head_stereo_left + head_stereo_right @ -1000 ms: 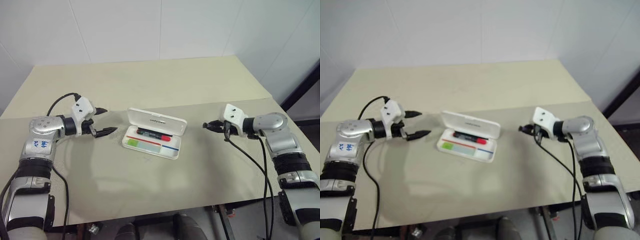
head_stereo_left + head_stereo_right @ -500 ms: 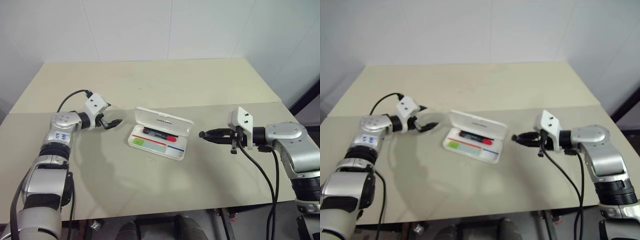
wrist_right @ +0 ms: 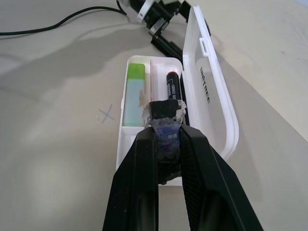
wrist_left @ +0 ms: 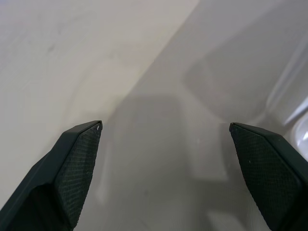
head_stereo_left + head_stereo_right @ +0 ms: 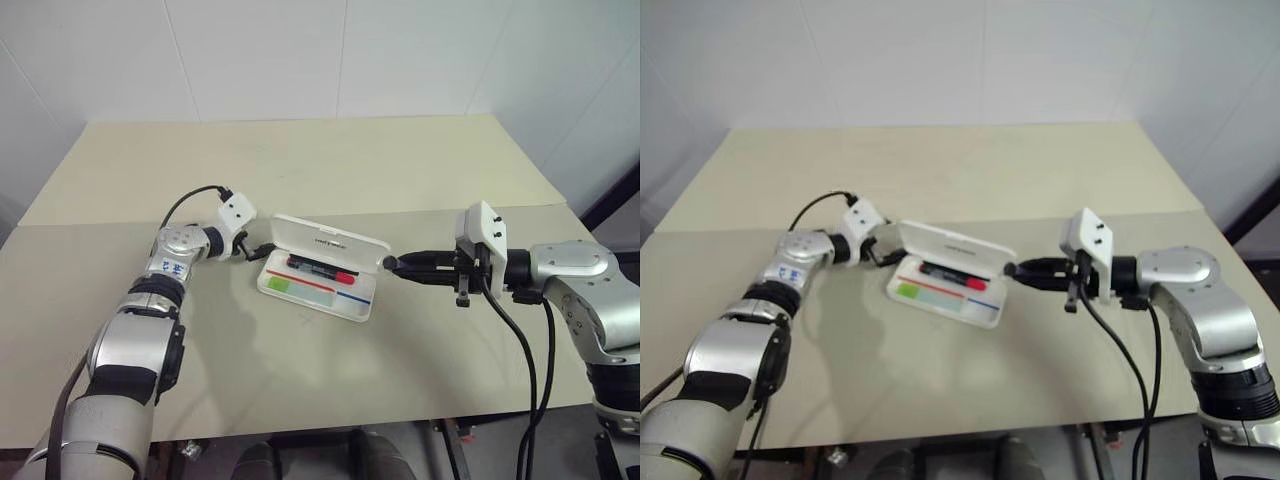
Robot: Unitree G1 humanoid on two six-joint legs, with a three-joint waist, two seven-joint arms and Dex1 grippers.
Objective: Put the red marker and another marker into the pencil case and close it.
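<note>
Already the red marker and the lime-green highlighter lie inside the open pencil case on the table. Its wide-open left gripper sits at the left end of the raised lid; a hard push could slide the case instead. The right gripper, nearly shut on nothing visible, could block the lid.

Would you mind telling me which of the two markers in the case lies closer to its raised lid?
The red marker, black with a red end, lies next to the lid; the green marker sits nearer the front edge.
</note>
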